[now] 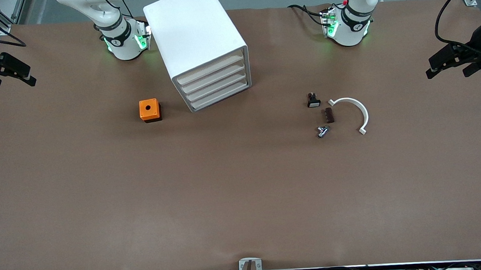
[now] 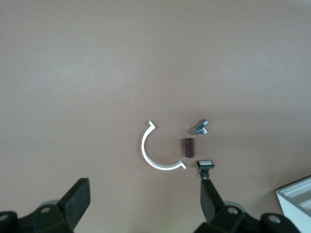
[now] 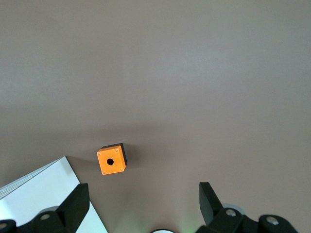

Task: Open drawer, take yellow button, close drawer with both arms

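Left gripper (image 2: pixel 143 206) open, empty | right gripper (image 3: pixel 141 206) open, empty | drawer (image 1: pixel 210 68) shut, front facing camera.

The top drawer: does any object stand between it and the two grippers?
Nothing visible does. The top drawer is shut, and bare table lies in front of it. The orange cube sits off toward the right arm's end. The left gripper and right gripper wait open at the table's ends.
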Robot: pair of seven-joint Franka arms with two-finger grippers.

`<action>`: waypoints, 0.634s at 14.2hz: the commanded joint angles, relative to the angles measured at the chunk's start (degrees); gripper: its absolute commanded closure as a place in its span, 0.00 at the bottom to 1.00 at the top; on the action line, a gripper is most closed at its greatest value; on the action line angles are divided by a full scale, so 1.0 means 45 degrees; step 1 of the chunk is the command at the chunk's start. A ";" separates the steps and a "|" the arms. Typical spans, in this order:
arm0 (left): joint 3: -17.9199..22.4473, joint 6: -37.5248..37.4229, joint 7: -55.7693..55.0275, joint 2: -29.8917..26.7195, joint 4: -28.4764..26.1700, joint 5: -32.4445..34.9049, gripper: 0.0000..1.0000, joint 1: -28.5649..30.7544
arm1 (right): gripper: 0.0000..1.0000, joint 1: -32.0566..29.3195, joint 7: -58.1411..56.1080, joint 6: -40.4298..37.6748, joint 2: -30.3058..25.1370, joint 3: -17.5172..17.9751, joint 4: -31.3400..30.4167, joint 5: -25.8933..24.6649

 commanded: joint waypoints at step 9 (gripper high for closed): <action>-0.0027 -0.0284 -0.0007 0.0396 0.0190 0.0251 0.00 0.0188 | 0.00 0.0076 0.0228 0.0081 -0.0330 0.0025 -0.0379 -0.0159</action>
